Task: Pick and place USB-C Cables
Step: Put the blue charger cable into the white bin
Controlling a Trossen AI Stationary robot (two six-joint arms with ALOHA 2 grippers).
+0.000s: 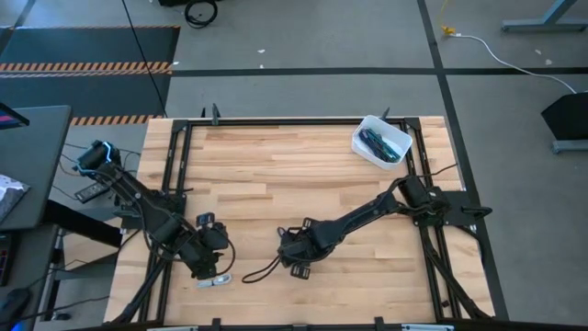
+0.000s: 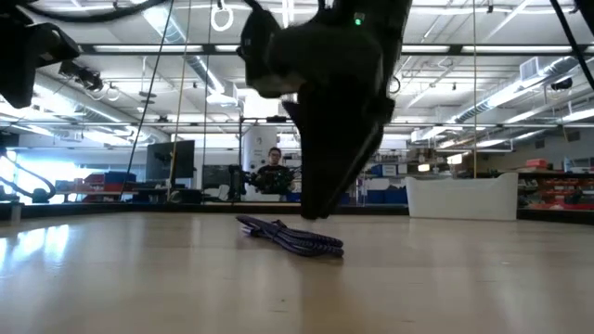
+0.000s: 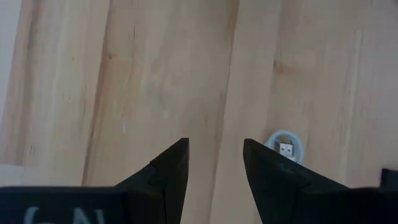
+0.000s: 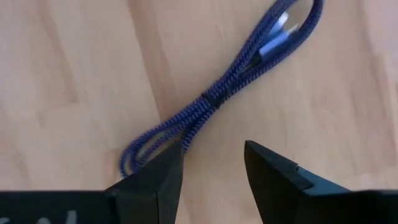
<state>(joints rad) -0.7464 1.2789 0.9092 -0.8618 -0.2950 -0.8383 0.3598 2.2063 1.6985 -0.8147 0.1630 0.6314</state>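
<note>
Over the wooden desk (image 1: 276, 175) the right gripper (image 4: 213, 163) hangs low above a purple cable (image 4: 211, 99), its fingers (image 4: 155, 180) apart with bare wood between them and nothing held. The cable lies flat on the desk, a doubled bundle tied at its middle, with pale blue plugs at one end; the near loop of it sits just beside one finger, and I cannot tell whether the two touch. From above, that cable (image 1: 262, 271) trails out from under the right gripper (image 1: 296, 260) toward the left arm. At table level it (image 2: 292, 237) shows as a dark ribbed line on the wood, just below the dark bulk of the gripper.

The white tray (image 1: 380, 142) stands at the far right corner of the desk, well apart from the purple cable, and holds several cables (image 1: 377, 141), teal and dark ones among them.

The left gripper (image 1: 209, 268) waits on the other side of the purple cable, near the desk's front edge, with a silver-white cable (image 1: 217, 281) just beside it. Its fingers (image 3: 168, 171) stand apart over bare wood, the pale coil (image 3: 286, 147) with its metal plug peeping out next to one finger.
</note>
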